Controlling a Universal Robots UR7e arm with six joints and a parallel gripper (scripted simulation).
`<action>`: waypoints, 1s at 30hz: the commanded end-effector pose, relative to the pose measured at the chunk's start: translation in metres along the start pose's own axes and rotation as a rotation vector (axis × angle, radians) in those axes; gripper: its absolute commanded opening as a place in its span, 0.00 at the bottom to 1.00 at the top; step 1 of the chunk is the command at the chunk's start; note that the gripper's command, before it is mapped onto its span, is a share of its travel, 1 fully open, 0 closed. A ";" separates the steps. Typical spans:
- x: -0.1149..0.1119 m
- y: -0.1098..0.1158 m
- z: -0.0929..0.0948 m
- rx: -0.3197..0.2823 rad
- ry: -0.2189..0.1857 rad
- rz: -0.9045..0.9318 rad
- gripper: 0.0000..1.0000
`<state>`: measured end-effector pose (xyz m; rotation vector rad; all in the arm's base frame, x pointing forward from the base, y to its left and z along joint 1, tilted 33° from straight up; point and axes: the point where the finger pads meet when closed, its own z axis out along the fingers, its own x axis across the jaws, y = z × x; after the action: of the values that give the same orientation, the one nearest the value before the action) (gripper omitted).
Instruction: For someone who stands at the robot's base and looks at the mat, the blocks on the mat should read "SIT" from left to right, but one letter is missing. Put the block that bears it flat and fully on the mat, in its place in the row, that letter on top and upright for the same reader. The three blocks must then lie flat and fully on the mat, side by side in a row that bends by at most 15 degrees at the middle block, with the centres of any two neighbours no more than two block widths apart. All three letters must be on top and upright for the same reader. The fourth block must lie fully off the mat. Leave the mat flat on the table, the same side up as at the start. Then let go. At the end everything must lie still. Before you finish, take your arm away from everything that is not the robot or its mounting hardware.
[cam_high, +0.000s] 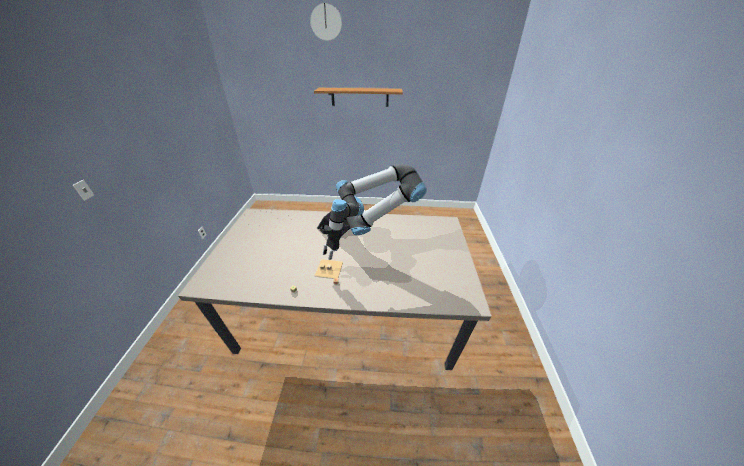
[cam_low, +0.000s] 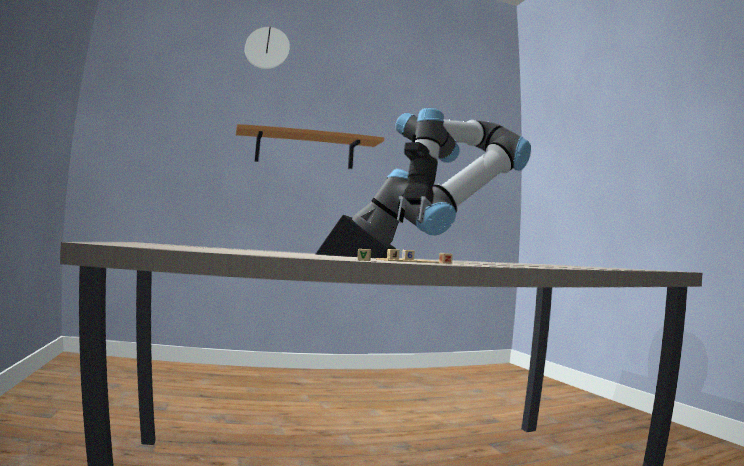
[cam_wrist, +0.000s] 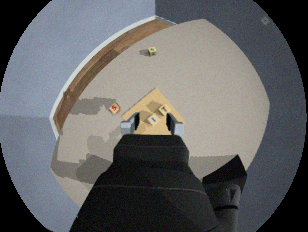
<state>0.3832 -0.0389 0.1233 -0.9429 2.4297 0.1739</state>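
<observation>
Missing-letter block not yet in the row: only two blocks (cam_high: 322, 267) on the mat (cam_high: 319, 273), side by side and close together. Two more off it: an orange block (cam_high: 335, 280) just beside the mat's corner on the side away from the arm's base, and a yellow block (cam_high: 294, 287) well apart, nearer the table's front edge. Top letters too small to read from above, so cannot tell which of the two spares carries the wanted letter. From the side view, only side faces visible, a green mark on the yellow one (cam_low: 363, 254) and a red one on the orange (cam_low: 445, 257).

Gripper (cam_high: 329, 253) hanging above the mat's base-side edge, pointing down, jaws spread to their widest with nothing between them. Clear of the blocks, well above the table top in the side view. In the wrist view, fingertips framing the mat (cam_wrist: 155, 98), orange block (cam_wrist: 116, 108) off to the left, yellow block (cam_wrist: 152, 51) farther ahead. Probably held high and open for a survey or an approach before descending on one spare; open stance suited to straddling a small cube.

Table (cam_high: 329, 310) pale grey, matte, on dark legs, crossed by the arm's long shadows. Beyond: blue-grey walls, a round clock (cam_high: 325, 21), a wooden shelf (cam_high: 357, 91) on brackets, plank floor with a dark shadow (cam_high: 406, 422) in front
</observation>
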 end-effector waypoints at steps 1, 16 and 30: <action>0.000 0.000 0.000 0.001 0.000 0.000 1.00; 0.000 0.000 0.000 0.001 0.000 0.000 1.00; 0.030 -0.024 0.006 0.001 -0.002 0.000 1.00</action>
<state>0.3833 -0.0634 0.1098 -0.9431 2.4288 0.1733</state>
